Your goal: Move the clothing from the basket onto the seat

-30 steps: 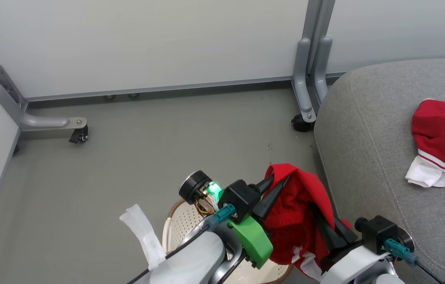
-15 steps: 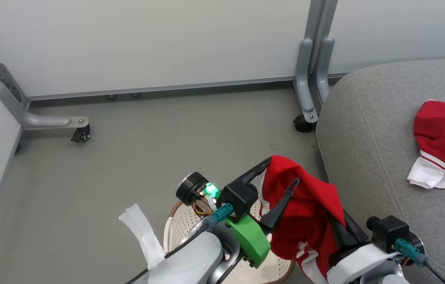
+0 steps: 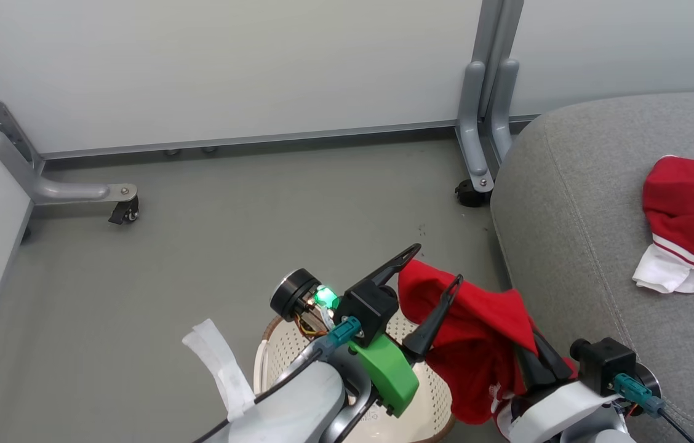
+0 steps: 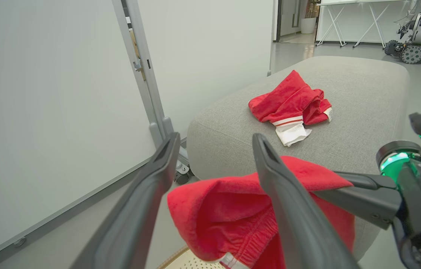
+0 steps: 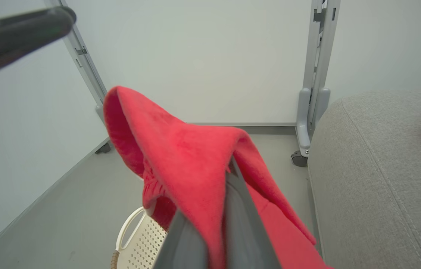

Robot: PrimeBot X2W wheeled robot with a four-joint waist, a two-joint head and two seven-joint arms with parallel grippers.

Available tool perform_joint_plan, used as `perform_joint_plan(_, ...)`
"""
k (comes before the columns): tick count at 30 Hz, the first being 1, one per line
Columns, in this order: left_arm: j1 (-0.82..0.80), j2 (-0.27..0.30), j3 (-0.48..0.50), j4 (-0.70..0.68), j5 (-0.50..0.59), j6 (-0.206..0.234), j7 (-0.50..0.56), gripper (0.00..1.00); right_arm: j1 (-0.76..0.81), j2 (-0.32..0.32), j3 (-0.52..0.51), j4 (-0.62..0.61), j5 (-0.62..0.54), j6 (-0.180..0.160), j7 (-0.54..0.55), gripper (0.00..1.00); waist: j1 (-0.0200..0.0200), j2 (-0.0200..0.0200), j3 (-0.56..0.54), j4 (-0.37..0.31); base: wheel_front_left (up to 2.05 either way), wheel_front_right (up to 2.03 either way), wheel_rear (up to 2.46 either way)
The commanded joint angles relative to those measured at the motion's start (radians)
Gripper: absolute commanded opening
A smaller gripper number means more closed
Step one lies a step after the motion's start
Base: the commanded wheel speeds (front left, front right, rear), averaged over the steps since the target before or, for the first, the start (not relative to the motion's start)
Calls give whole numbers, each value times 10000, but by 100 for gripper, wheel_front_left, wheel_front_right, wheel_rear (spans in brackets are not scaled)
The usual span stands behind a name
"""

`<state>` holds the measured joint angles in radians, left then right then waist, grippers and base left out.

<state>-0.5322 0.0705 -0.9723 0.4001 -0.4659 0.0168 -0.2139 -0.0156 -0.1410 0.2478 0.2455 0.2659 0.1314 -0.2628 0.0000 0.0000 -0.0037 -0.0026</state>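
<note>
- The left end effector (image 3: 437,263) has just let go. A second ago its fingers were pinched together on the red garment (image 3: 476,332); now they stand wide apart with nothing between them, the cloth just beside them.
- The right end effector (image 3: 534,354) is clamped on that garment and carries it alone, with the fabric draped over its fingers. With the second grip gone, the cloth has sagged a little lower than half a second ago.
- The garment hangs above the right side of the basket (image 3: 282,354), close to the seat (image 3: 581,246) but not yet on it.
- My reading: the two-handed lift is over, and what remains is a swing to the right and a release. One pinch on soft cloth may slip, and the hanging hem could drag on the seat's edge.
- The basket stands on the floor (image 3: 230,234) below the arms, which hide much of its inside.
- The seat is grey woven fabric with a rounded edge and a seam. The other garment (image 3: 691,215) already lies on it, well to the right, with a white cuff showing.
- The floor is smooth grey with a few dark marks. White partition panels (image 3: 230,67) on grey caster feet (image 3: 122,212) close it in. In the left wrist view, another wheeled robot (image 4: 417,33) stands beyond the seat.
</note>
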Motion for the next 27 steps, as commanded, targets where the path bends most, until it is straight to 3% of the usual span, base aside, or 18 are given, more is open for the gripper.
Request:
perform_joint_plan(1, -95, 51, -16, 26, -68, 25, -30, 100, 61, -37, 20, 0, 4, -14, -29, 0, 0, 0, 9, -10, 0, 0, 0)
perform_joint_plan(18, -128, 60, -92, 129, -152, 105, -129, 100, -66, -90, -59, -99, 4, -12, -29, 0, 0, 0, 101, -120, 0, 0, 0)
perform_joint_plan(27, -108, 338, -41, -53, -124, 293, -98, 100, -452, -22, -316, -401, -155, -14, -29, 0, 0, 0, 538, -1212, 0, 0, 0)
